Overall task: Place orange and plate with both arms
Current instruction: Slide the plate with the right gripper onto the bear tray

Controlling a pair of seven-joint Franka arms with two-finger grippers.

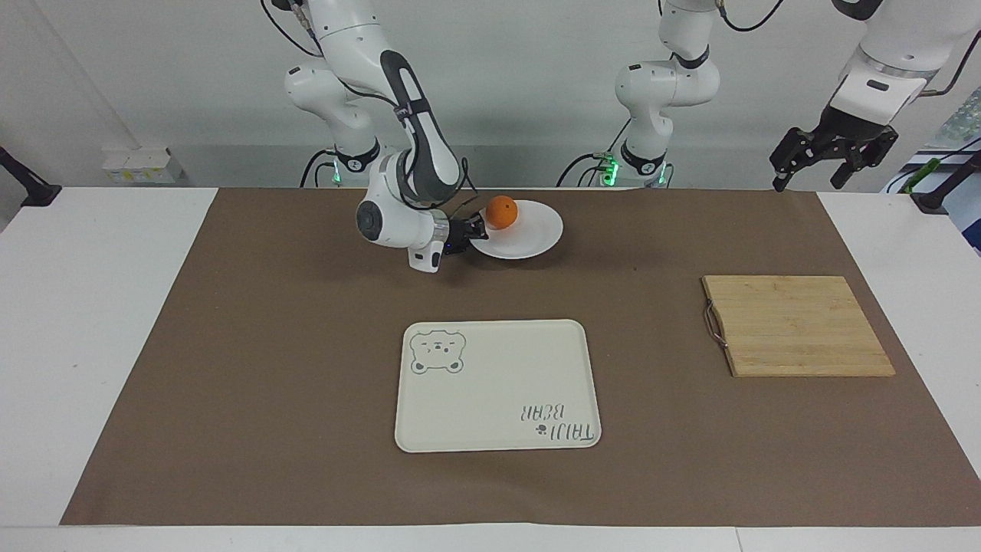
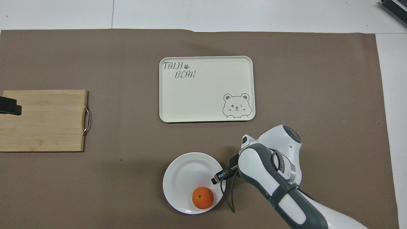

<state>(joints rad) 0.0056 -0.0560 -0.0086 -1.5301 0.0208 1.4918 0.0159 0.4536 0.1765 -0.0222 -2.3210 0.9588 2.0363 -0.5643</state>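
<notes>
Two robot arms stand at a table covered by a brown mat, seen first from the facing view. The right gripper (image 1: 477, 228) is low at the rim of the plate (image 1: 529, 230), a white dish near the robots' edge of the mat, and its jaws are pinched shut on that rim. The plate looks tipped or slightly lifted at the gripped edge. The orange (image 1: 501, 211) sits in the plate, close to the gripped rim and toward the robots. The left gripper (image 1: 830, 157) waits high in the air over the left arm's end of the table, jaws spread wide and holding nothing. A cream tray (image 1: 498, 387) with a bear drawing lies farther from the robots than the plate, and a wooden cutting board (image 1: 797, 326) lies toward the left arm's end.

From the overhead view, the right gripper (image 2: 219, 176) meets the plate (image 2: 184, 175) at its rim, on the side toward the right arm. The orange (image 2: 203, 197) rests inside the plate at the edge nearest the robots. The tray (image 2: 206, 89) lies farther out and bare.

The step in hand appears to be the right arm carrying the plate. The next move likely calls for a level, slow carry toward the tray, since the loose orange could roll off.
</notes>
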